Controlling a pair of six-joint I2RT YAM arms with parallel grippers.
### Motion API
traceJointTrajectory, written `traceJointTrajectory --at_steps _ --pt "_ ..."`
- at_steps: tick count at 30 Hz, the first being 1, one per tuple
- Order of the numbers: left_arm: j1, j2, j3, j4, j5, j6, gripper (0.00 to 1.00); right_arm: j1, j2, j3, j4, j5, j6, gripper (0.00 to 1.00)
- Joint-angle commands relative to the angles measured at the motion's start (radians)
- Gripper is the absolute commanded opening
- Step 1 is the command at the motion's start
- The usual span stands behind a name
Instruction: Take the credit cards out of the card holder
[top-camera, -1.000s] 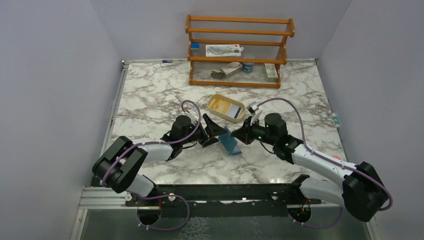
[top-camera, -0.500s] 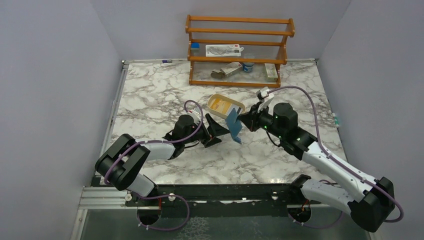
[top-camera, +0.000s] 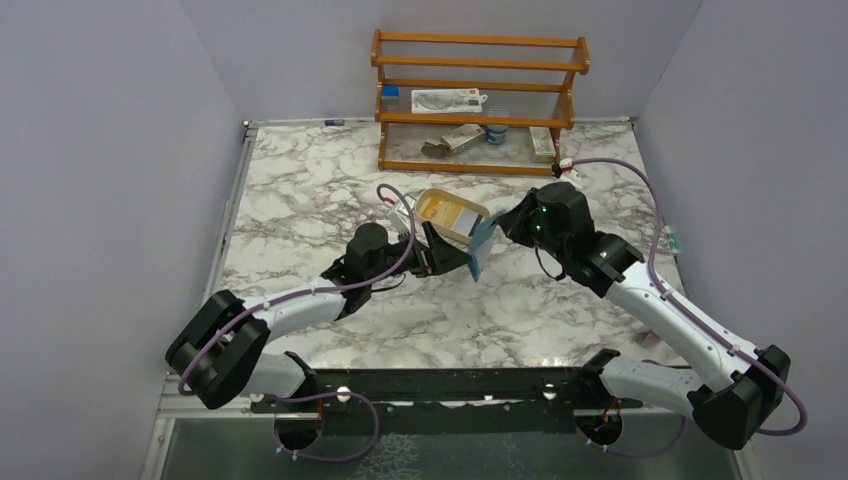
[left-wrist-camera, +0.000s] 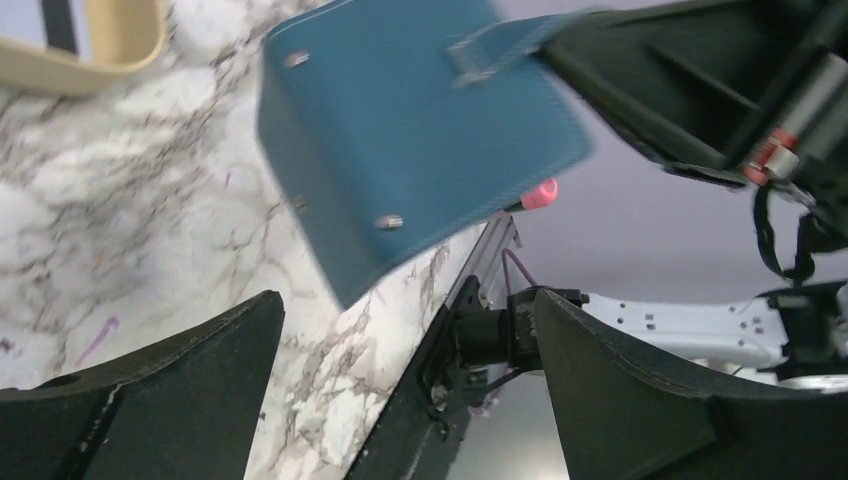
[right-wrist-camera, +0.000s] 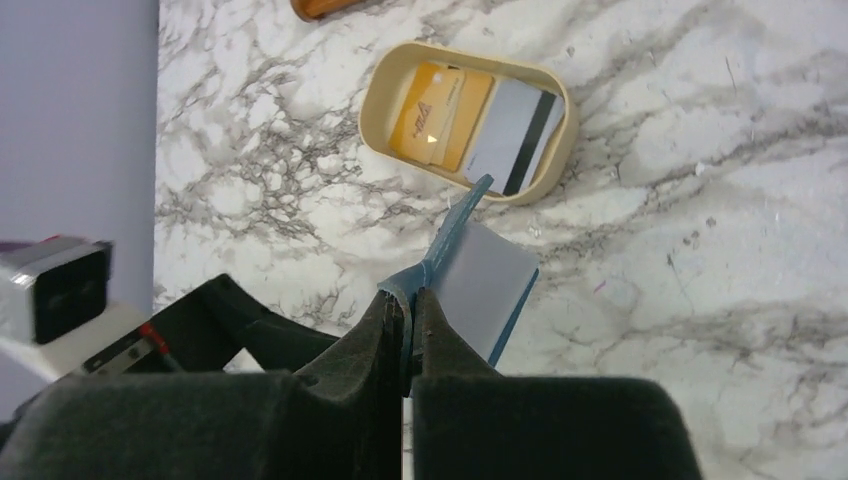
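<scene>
Card holder (right-wrist-camera: 470, 268) pinched by right jaws, left agape.

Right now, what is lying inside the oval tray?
In the tray lie a yellow card and a grey card with a dark stripe, side by side. Anything beneath them is covered.

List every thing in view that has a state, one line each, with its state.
card holder: lifted off the table, hanging open, pinched at its edge.
right gripper: shut on the card holder.
left gripper: open, holding nothing, just left of the card holder.
tray: upright on the table, holding a yellow card and a grey credit card with a dark stripe.
pale card: showing inside the card holder, not yet out.
</scene>
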Motion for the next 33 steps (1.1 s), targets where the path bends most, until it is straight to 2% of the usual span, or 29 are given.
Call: traceJointTrajectory --at_steps 1,4,7,9,13,16,19,24,27,31,33 --pt "-0.07 -0.076 0.021 -0.021 -0.121 0.245 0.96 0.003 0.014 0.063 -0.209 0.101 0.331 0.01" --pt "-0.119 -0.1 0.006 -0.009 -0.188 0.344 0.97 0.003 0.043 0.111 -0.332 0.113 0.49 0.01" --pt "-0.135 -0.105 -0.019 -0.001 -0.233 0.377 0.97 0.003 0.059 0.147 -0.4 0.13 0.59 0.0" --pt "-0.139 -0.103 -0.04 -0.001 -0.275 0.386 0.97 0.002 0.05 0.149 -0.383 0.12 0.605 0.01" --pt "-0.143 -0.108 -0.108 0.01 -0.467 0.376 0.97 0.003 0.032 0.146 -0.334 0.062 0.613 0.01" --pt "-0.143 -0.102 -0.146 0.077 -0.537 0.387 0.98 0.003 0.029 0.135 -0.319 0.019 0.629 0.01" --pt "-0.143 -0.072 -0.182 0.245 -0.501 0.396 0.99 0.004 0.013 0.106 -0.275 -0.028 0.633 0.01" --pt "-0.142 0.031 -0.22 0.592 -0.327 0.358 0.99 0.003 -0.007 0.083 -0.197 -0.095 0.578 0.01" --pt "-0.127 0.117 -0.256 0.801 -0.306 0.249 0.99 0.003 -0.014 0.089 -0.179 -0.115 0.504 0.01" --pt "-0.085 0.281 -0.302 1.099 -0.284 0.032 0.99 0.003 -0.044 0.079 -0.143 -0.125 0.405 0.01" --pt "-0.081 0.354 -0.298 1.161 -0.282 -0.066 0.99 0.002 -0.063 0.061 -0.11 -0.146 0.363 0.01"
